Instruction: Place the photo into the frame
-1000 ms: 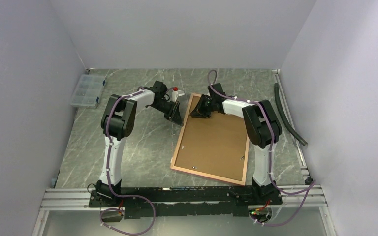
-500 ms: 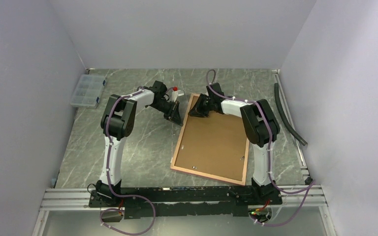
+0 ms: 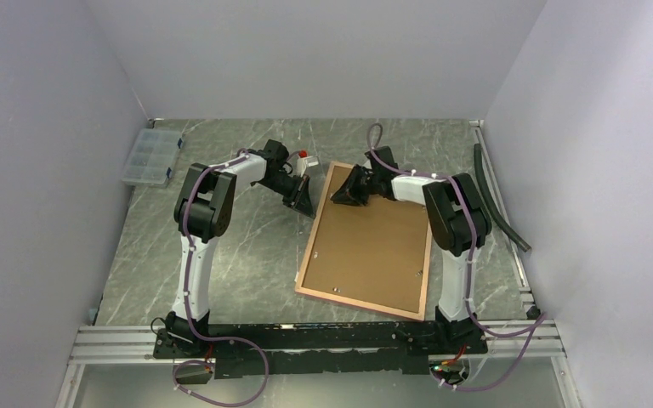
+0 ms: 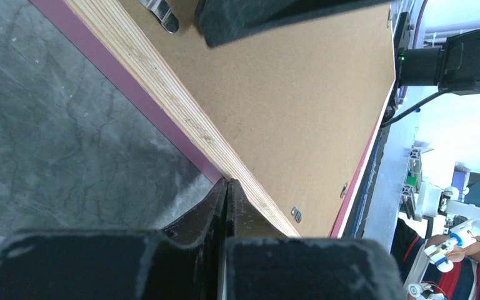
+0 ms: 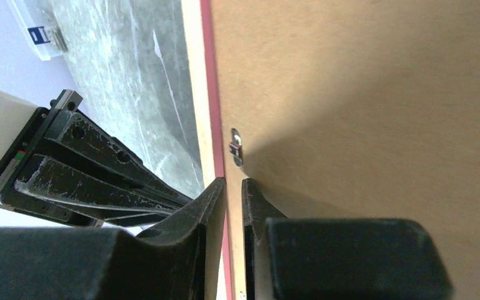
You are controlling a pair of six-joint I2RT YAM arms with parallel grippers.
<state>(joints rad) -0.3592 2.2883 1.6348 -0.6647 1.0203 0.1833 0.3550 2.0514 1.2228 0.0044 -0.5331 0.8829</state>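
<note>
green marble table (image 3: pixel 247 246) | frame (image 3: pixel 366 246) back up | left tool (image 4: pixel 227 187) clenched | right tool (image 5: pixel 232 184) over frame

Organizer box (image 3: pixel 150 157): clear, compartmented, sat at the table's (image 3: pixel 238 255) left edge near the far corner.
Hose (image 3: pixel 495 197): black, lay along the right edge.
Backing board (image 3: pixel 366 246): brown, lay flat near the middle.
</note>
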